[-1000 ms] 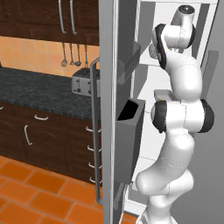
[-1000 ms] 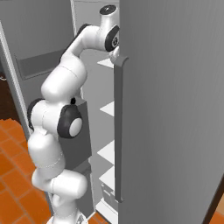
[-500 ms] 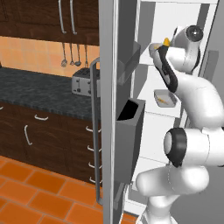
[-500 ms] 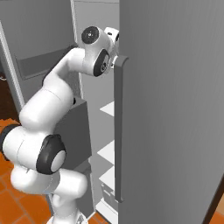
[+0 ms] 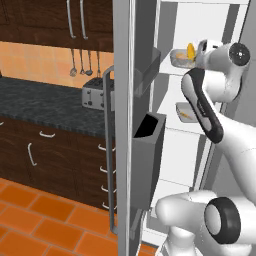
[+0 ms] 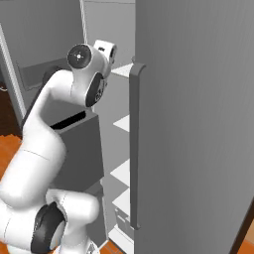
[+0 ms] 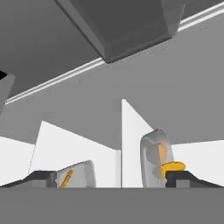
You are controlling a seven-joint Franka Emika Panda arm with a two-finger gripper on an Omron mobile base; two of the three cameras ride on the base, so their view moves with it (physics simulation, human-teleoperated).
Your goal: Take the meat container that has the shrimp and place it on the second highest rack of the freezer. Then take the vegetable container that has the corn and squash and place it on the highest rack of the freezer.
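Note:
The freezer (image 5: pixel 123 125) stands open, showing its white inside. The vegetable container (image 5: pixel 181 56) with the yellow corn (image 5: pixel 191 50) rests on the highest rack (image 5: pixel 176 68). Just to its right is my gripper (image 5: pixel 199 56), open and holding nothing. One rack down, the second highest rack (image 5: pixel 192 127) bears the meat container (image 5: pixel 185 112) with the orange shrimp (image 5: pixel 186 115). The hand view is rolled. There the vegetable container (image 7: pixel 154 158) with the squash (image 7: pixel 173 166) lies near the right fingertip (image 7: pixel 186 177), and the meat container (image 7: pixel 78 174) near the left fingertip.
The open left door carries dark bins (image 5: pixel 148 150) beside the arm's path. The right door (image 6: pixel 193 124) with its long handle (image 6: pixel 134 149) stands close beside the arm. Dark cabinets, a counter and a toaster (image 5: pixel 94 96) lie to the left.
The arm has folded and the hand has drawn back and down from the top of the freezer. That uncovers the vegetable container on the highest rack. The jaws stay open.

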